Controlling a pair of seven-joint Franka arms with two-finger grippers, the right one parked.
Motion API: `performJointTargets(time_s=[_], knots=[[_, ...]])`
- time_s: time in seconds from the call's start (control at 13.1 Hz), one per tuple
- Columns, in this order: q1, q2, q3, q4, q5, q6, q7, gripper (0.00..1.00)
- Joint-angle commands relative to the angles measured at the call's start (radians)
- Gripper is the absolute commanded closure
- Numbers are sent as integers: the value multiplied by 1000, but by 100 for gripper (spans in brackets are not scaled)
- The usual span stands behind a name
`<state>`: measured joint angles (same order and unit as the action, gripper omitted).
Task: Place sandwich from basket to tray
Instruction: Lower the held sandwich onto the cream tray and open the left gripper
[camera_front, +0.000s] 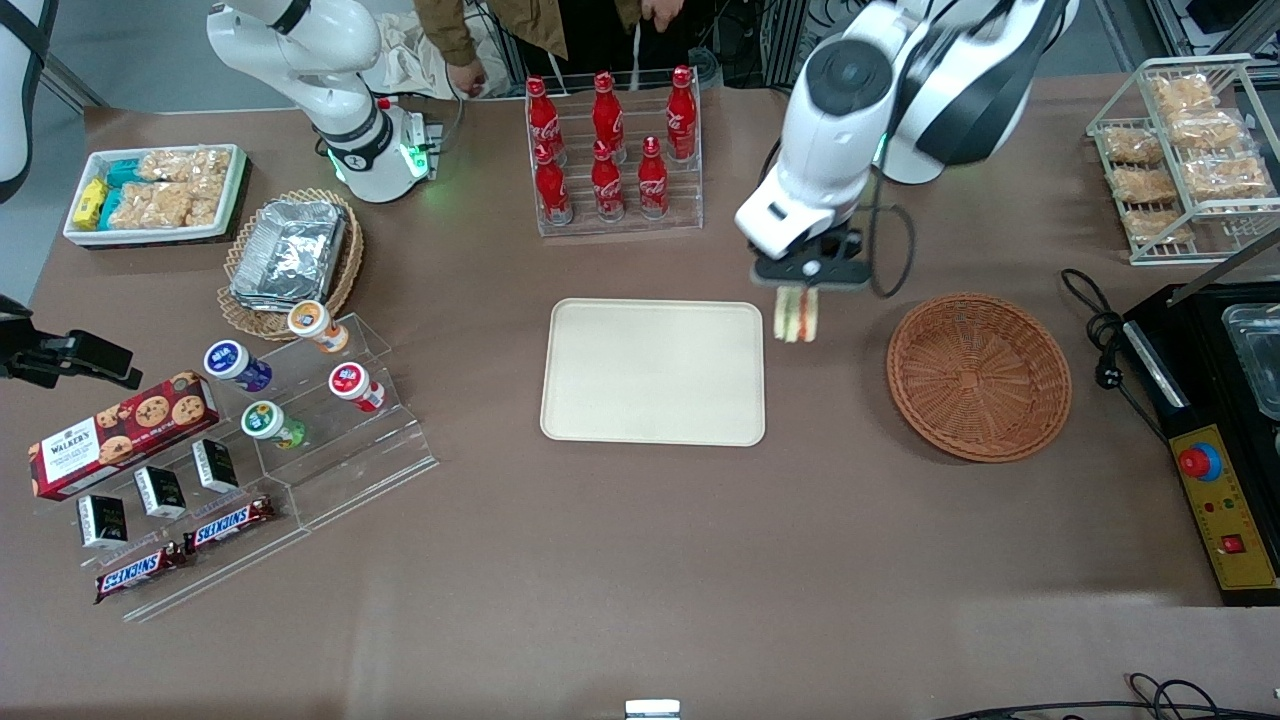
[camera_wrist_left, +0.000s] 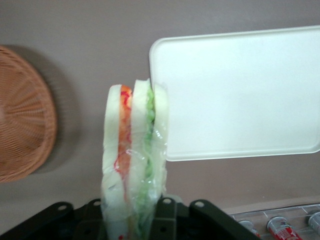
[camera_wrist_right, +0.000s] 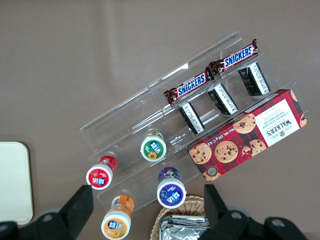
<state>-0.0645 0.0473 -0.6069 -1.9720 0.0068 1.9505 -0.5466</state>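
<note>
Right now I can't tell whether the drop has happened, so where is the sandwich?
The sandwich hangs in the gripper above the table, by the tray edge that faces the basket. It is in neither.

The gripper (camera_front: 800, 290) hangs at centre-right of the frame, above the tabletop (camera_front: 640, 560), closed on the sandwich (camera_front: 797, 314); the sandwich sits between the tray (camera_front: 652, 372) and the basket (camera_front: 978, 376), just beside the tray's edge.
</note>
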Motion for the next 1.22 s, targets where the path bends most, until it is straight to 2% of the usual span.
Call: performJointTargets(time_s=[0.0,0.15,0.61,0.99,1.07,1.14], knots=[[-4,94,-25,-48,22,155,-4,100],[-29,181,-25,-54,86,241,-53,100],[-67,400,-25,-53,395,395,-291,100],[-66,506,-24,-44,579,441,-436,100],[-66,517,-22,-39,593,442,-443,59],[-66,519,-22,-36,594,442,-438,1]])
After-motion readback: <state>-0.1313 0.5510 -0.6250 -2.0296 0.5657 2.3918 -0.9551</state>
